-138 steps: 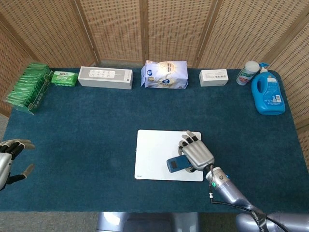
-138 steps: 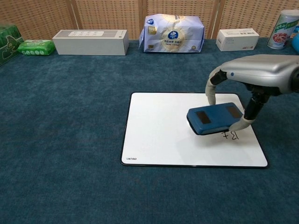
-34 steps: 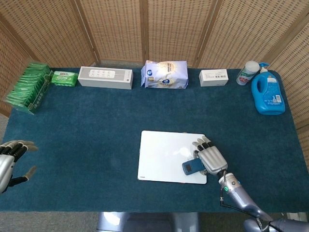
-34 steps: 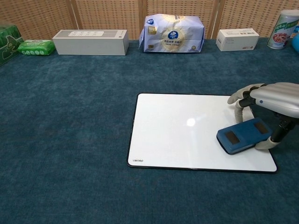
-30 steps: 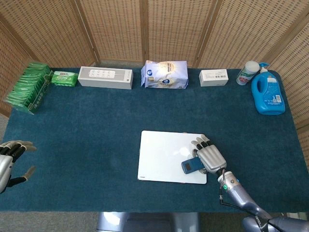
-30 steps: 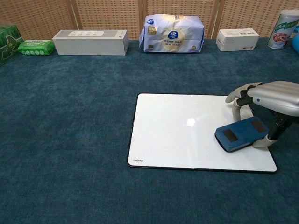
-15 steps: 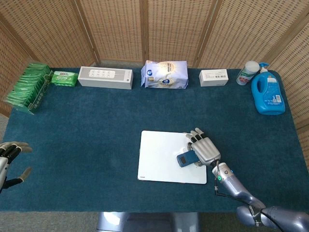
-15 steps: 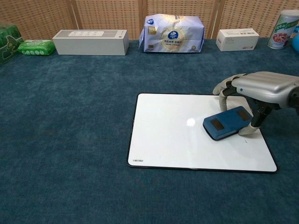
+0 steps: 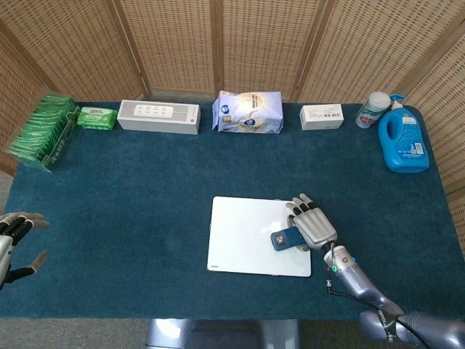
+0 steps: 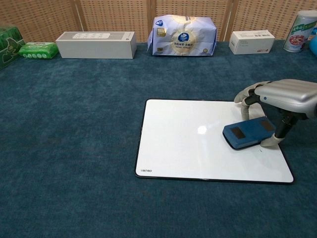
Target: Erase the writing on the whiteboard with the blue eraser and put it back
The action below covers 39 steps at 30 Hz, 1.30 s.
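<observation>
While under the right hand (image 10: 285, 96), blue eraser (image 10: 247, 134) (gripped), on whiteboard (image 10: 183, 144).

You can make out only a small grey logo on the whiteboard (image 10: 178, 144) at its seven o'clock corner (too small to read) and a faint trace of writing by the eraser.

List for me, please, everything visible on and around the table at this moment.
whiteboard: 1, white, centre-right of table
blue eraser: 1, on the whiteboard's right part
tissue pack: 1, white-blue, back centre
long box: 1, white, back left
small box: 1, white, back right
wipes pack: 1, green, back left
green packets: a row, left edge
detergent bottle: 1, blue, back right
canister: 1, white-green, beside the bottle
right hand: holds the eraser
left hand: fingers apart, left edge
</observation>
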Available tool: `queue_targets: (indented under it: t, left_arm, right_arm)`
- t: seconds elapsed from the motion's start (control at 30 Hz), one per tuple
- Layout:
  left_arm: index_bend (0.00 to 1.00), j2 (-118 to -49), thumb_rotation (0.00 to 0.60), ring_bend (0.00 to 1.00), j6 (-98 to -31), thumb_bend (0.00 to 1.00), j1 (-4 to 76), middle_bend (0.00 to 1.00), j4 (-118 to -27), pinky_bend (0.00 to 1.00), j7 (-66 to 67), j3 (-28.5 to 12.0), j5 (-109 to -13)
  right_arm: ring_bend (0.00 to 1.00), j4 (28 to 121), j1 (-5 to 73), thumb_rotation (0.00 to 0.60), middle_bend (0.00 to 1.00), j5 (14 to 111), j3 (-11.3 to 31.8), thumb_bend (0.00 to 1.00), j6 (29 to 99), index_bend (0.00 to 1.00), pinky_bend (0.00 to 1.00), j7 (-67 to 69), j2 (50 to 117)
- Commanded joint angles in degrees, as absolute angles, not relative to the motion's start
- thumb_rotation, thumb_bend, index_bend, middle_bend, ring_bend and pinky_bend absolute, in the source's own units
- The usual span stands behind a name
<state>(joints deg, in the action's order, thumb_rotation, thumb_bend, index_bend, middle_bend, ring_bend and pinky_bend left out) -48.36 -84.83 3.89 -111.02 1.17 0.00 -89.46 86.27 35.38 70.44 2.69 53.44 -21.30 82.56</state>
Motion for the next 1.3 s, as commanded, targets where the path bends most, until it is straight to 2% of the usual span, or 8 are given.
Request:
queue_targets:
  t: [0.03, 0.57, 0.93, 1.3]
  left_arm:
    - [0.34, -48.5, 0.600, 0.25, -84.4, 0.36, 4.2, 0.30, -111.0, 0.20, 1.3, -0.1, -89.5]
    - [0.34, -48.7, 0.600, 0.25, -83.9, 0.36, 4.7, 0.30, -111.0, 0.20, 1.3, -0.2, -89.5]
    - [0.34, -48.3, 0.600, 0.25, -84.6, 0.36, 4.1, 0.30, -110.6, 0.20, 0.7, 0.0, -89.5]
    - [0.34, -48.2, 0.600, 0.25, -85.3, 0.36, 3.6, 0.30, -110.6, 0.20, 0.7, 0.2, -89.5]
  right_arm:
    - [0.00, 87.4, 34.2, 0.600, 0.17, 70.6, 1.9, 0.15, 54.6, 0.86, 0.00, -21.5, 81.8]
    - [0.00, 93.3, 31.0, 0.600, 0.17, 73.3, -0.2, 0.15, 58.9, 0.85, 0.00, -23.8, 79.7]
    - [0.00, 91.9, 32.7, 0.600, 0.17, 73.4, 0.8, 0.15, 56.4, 0.85, 0.00, -23.7, 82.1]
    - [0.00, 88.8, 35.0, 0.600, 0.17, 73.1, 2.8, 0.15, 53.6, 0.85, 0.00, -21.7, 81.8]
